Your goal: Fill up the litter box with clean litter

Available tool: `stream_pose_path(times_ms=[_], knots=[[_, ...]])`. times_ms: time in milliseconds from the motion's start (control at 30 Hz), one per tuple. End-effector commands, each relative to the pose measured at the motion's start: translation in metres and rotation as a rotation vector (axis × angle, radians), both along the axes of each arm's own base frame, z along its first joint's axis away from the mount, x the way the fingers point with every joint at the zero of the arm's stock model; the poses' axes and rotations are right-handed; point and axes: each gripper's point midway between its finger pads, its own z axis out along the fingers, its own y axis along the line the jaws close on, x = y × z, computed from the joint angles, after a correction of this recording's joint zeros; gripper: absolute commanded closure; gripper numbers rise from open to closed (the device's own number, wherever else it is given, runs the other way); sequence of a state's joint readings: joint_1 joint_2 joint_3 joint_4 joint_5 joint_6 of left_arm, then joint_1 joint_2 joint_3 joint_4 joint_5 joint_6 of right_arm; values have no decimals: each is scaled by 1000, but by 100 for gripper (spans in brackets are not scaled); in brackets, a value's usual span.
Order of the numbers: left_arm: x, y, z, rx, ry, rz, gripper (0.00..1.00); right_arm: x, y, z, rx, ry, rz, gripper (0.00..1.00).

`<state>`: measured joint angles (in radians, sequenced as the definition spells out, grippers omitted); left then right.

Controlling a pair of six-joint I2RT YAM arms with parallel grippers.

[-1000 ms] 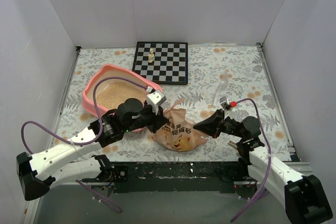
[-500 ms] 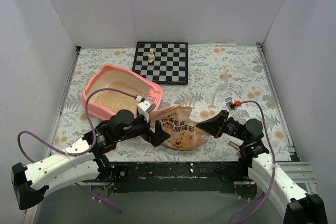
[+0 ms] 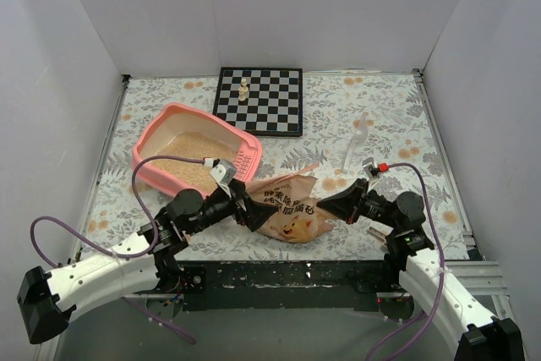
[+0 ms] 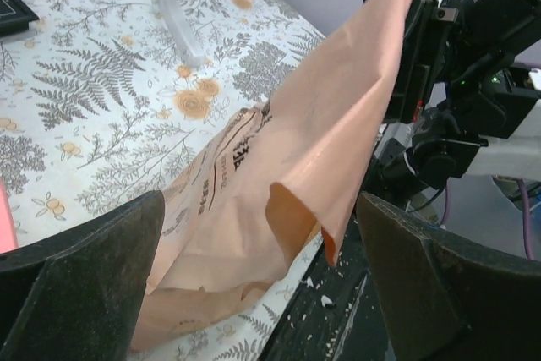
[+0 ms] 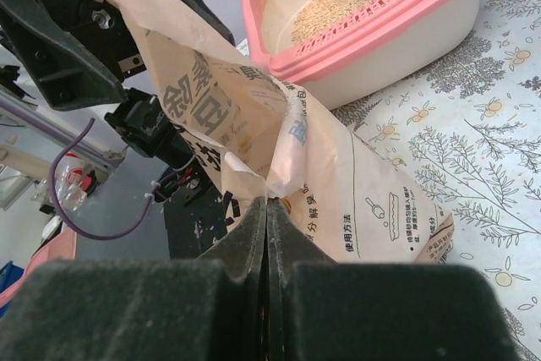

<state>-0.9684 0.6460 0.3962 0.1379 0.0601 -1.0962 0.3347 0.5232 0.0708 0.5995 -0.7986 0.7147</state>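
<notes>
Top external view shows the right pincer (image 3: 328,206) and the left pincer (image 3: 245,209) at the two ends of a tan litter bag (image 3: 292,209) that the right pincer holds upright. The litter box (image 3: 194,113) sits just past the left pincer, on its far side. The clean litter (image 3: 190,168) covers part of the box's floor.

I think the job now is to get the bag up and tip more out. To do that well, the left pincer should close on the bag's loose edge first. Then both should lift together and keep the bag's mouth over the box, so nothing spills on the table.

The right pincer's fingers are pressed tight together on a fold of the bag, right at their tips. The left pincer is wide open. The bag hangs between its two fingers (image 4: 76,276), and it does not seem to grip anything.
</notes>
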Motion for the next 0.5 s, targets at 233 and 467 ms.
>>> stream_pose_path(times_ms=[233,467], knots=[[17,-28,-11,-20,-26,-77,71,-1,0,17,23,-21,7,99],[40,-6,8,-37,-15,4,100,1,-5,22,18,37,-26,99]])
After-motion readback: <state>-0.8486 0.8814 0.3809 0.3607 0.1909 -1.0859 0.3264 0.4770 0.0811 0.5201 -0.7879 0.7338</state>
